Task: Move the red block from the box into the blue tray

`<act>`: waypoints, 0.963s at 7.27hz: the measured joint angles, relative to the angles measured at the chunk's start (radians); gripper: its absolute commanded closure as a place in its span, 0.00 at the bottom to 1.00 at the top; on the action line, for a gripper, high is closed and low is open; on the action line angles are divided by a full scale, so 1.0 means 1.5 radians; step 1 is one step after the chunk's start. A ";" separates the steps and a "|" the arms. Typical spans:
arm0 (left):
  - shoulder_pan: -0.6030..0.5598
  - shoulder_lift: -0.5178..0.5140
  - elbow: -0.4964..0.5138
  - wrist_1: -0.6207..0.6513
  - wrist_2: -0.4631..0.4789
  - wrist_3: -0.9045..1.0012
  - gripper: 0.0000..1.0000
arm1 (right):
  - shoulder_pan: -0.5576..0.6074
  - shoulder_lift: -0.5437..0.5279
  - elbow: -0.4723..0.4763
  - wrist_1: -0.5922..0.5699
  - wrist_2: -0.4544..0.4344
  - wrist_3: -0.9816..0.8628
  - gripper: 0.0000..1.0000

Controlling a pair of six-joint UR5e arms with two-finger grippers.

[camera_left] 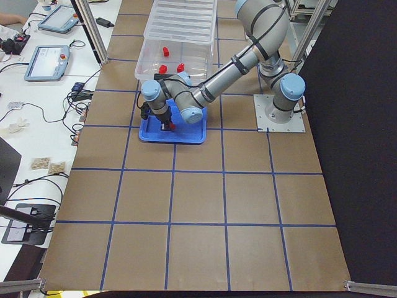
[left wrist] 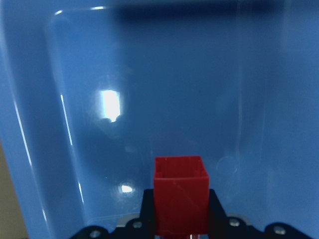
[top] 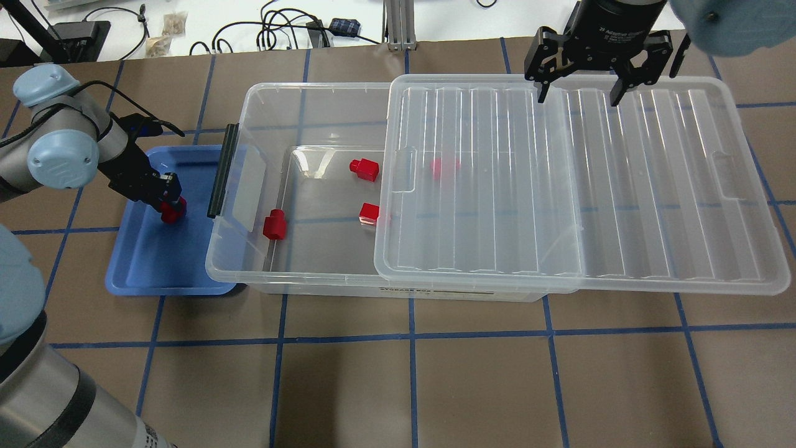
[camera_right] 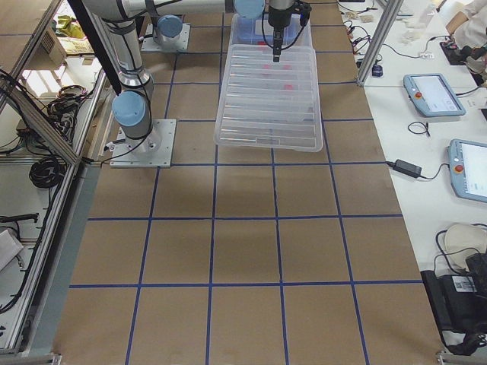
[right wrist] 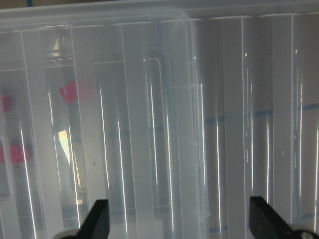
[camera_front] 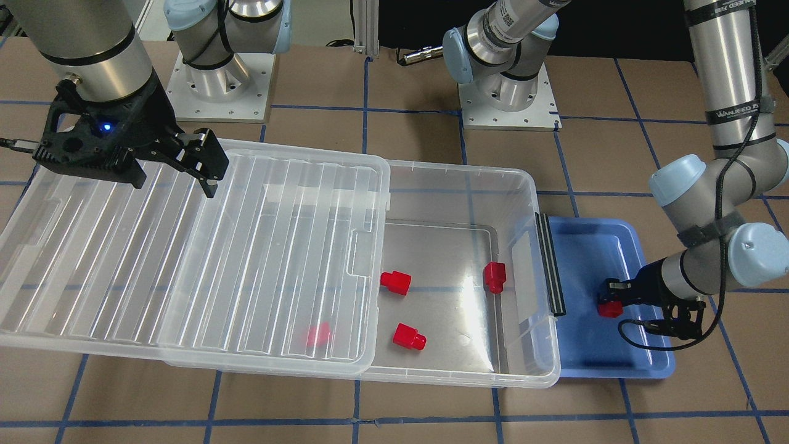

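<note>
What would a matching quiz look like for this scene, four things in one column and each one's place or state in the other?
1. left gripper
2. right gripper
3. lid
4. blue tray

A. at the latch end of the box
B. open, above the lid
C. shut on a red block
D. slid partway off the box

Pairs: 1-C, 2-B, 3-D, 4-A

We take this for a robotics lab. Two industrial arms (camera_front: 730, 80) stand bolted to metal base plates (camera_front: 219, 80) on a desk (top: 472, 386) papered brown and gridded with blue tape (top: 410, 336). At the right of the right-side view, a white bench (camera_right: 449, 217) carries teach pendants (camera_right: 434, 95) (two screens). Aluminium posts (camera_right: 383, 34) stand beside the desk, and cable bundles (camera_right: 46, 171) lie at the left.
</note>
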 measured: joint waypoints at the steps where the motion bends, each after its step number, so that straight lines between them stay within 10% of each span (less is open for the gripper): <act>1: -0.001 0.003 0.003 -0.002 0.001 -0.014 0.00 | 0.000 0.000 0.000 0.000 0.000 -0.001 0.00; 7: -0.034 0.114 0.136 -0.205 0.028 -0.162 0.00 | -0.002 0.001 -0.002 -0.001 0.000 -0.012 0.00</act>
